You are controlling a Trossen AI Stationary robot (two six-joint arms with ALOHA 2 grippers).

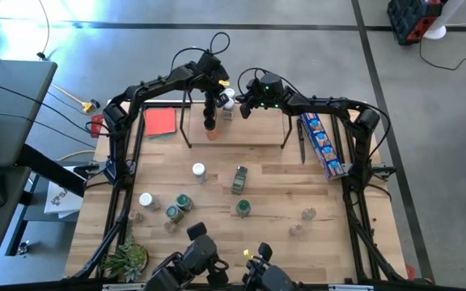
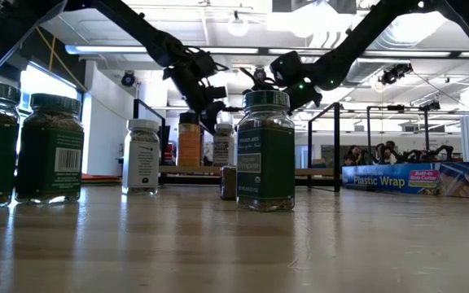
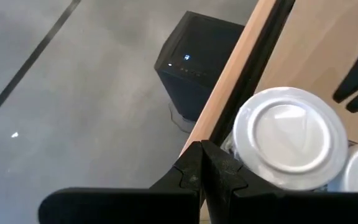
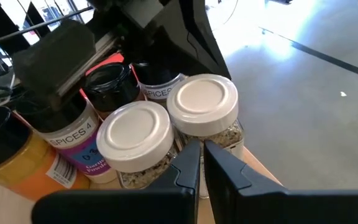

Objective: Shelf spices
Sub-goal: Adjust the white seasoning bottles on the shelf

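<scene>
The light-wood shelf (image 1: 253, 129) stands at the table's far side. On its far left part stand an orange jar (image 1: 211, 130), black-lidded jars (image 4: 107, 81) and two white-lidded jars (image 4: 135, 134) (image 4: 204, 102). My left gripper (image 1: 210, 103) is shut and hangs over this group, its fingers (image 3: 202, 168) beside a white lid (image 3: 291, 137). My right gripper (image 4: 202, 158) is shut and sits just right of the group (image 1: 245, 103), pointing at the two white-lidded jars. Several more jars stand on the tabletop, nearer than the shelf. My left gripper has its shut fingers close beside the white-lidded jar's wall (image 3: 241, 163), coming from above; I cannot tell whether they touch it. My right gripper has its shut fingertips (image 4: 191, 152) at the walls of the two white-lidded jars, slanting down from the table's right; touching or not, I cannot tell.
On the tabletop stand a white-lidded jar (image 1: 198, 170), green-lidded jars (image 1: 184, 200) (image 1: 243, 208), a jar lying on its side (image 1: 239, 179) and clear jars (image 1: 308, 213). A blue packet (image 1: 324, 144) lies right of the shelf, a red square (image 1: 160, 121) left. A plant (image 1: 126, 259) sits near left.
</scene>
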